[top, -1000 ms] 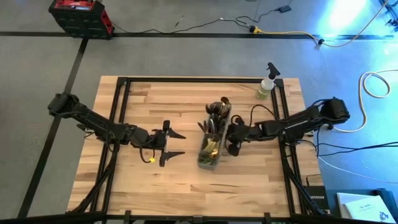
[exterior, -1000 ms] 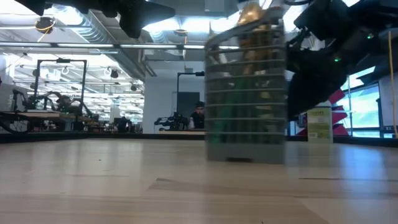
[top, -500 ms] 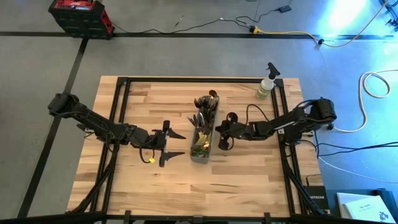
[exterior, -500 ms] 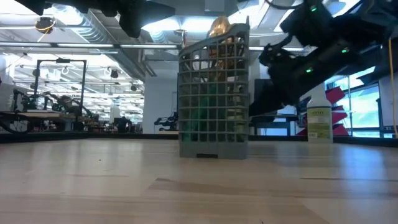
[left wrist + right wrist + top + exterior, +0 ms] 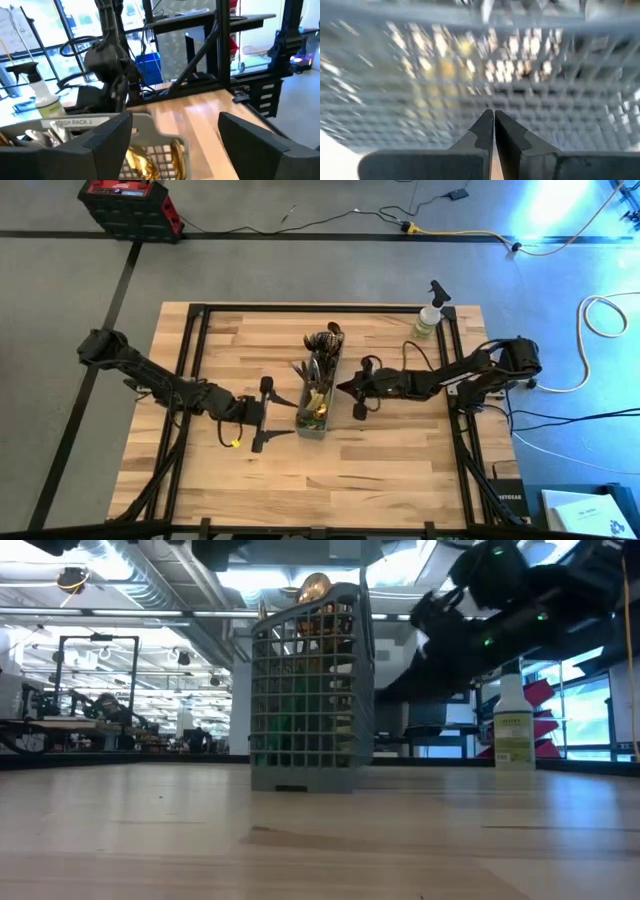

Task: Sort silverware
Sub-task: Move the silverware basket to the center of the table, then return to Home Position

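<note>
A grey mesh caddy (image 5: 314, 395) stands upright on the wooden table near its middle, and the silverware (image 5: 322, 352) sticks up out of it. A gold spoon (image 5: 315, 590) shows above the rim. My right gripper (image 5: 346, 388) is shut, its tips at the caddy's right wall. My left gripper (image 5: 272, 415) stands open just left of the caddy, pointing level at it. In the left wrist view the caddy's rim (image 5: 150, 121) and gold pieces (image 5: 144, 157) lie just beyond the two spread fingers, apart from them as far as I can see. My right gripper pushes the caddy's right long wall (image 5: 495, 95) with the tips of its shut fingers (image 5: 482, 131). It comes from the table's right, slanting a little downward. The caddy stays upright, its bottom on the table.
A clear spray bottle (image 5: 428, 318) stands at the far right of the table, behind my right arm (image 5: 450, 380). Black frame rails (image 5: 190, 350) run along the table's left and right sides. Bare wood lies near the front edge (image 5: 330, 490).
My right gripper, shut throughout, has gone toward the table's left edge and tipped its fingers up toward level, pushing the caddy. The caddy has slid upright along the table toward my left gripper. My left gripper has rolled a little in place.
</note>
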Controlling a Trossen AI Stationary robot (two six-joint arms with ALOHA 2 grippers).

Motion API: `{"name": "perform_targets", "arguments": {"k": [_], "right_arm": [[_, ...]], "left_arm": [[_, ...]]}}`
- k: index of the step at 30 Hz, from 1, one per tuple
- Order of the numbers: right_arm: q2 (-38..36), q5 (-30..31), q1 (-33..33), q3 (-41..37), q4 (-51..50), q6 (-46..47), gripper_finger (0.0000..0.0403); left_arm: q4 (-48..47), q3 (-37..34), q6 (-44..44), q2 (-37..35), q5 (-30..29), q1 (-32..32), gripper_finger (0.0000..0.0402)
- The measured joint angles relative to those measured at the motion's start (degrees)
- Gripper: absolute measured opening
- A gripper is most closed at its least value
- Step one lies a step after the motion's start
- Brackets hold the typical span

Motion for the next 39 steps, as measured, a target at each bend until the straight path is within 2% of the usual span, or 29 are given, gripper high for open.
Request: {"name": "perform_targets", "arguments": {"k": [3, 6, 11, 15, 17, 21, 27, 34, 39], "right_arm": [[-2.15, -1.59, -0.27, -4.30, 7.66, 0.28, 0.0000], [-3.92, -1.85, -0.40, -8.13, 12.49, 1.50, 0.0000], [-8.56, -5.15, -0.59, -11.85, 15.64, 1.33, 0.0000], [-13.45, -8.22, -3.56, -15.31, 15.69, 1.42, 0.0000], [-15.77, -9.82, -5.22, -17.42, 15.85, 1.78, 0.0000], [-21.92, -13.05, -7.41, -20.90, 16.88, 2.82, 0.0000], [-31.63, -12.42, -7.73, -26.91, 16.19, 2.48, 0.0000], [-40.62, -12.35, -7.75, -26.85, 7.82, 1.27, 0.0000], [-46.36, -12.37, -7.75, -26.85, -1.10, 1.31, 0.0000]], "left_arm": [[9.81, -4.52, 1.76, 0.00, 1.14, -0.02, 0.0276], [23.21, -10.83, 2.36, -1.08, 3.81, 0.23, 0.0244], [29.65, -20.45, -2.04, -4.30, 1.56, 2.66, 0.0145], [29.98, -25.00, -3.93, -8.74, 1.90, 3.63, 0.0041], [29.17, -26.69, -3.94, -10.86, 1.75, 3.74, 0.0012], [28.80, -29.29, -3.80, -15.69, 1.54, 4.06, 0.0002], [23.07, -31.46, -4.24, -22.80, -0.63, 4.16, 0.0000], [10.72, -31.46, -6.29, -29.88, -5.06, 4.04, 0.0000], [0.34, -31.46, -7.39, -37.71, -6.41, 3.73, 0.0000]]}}
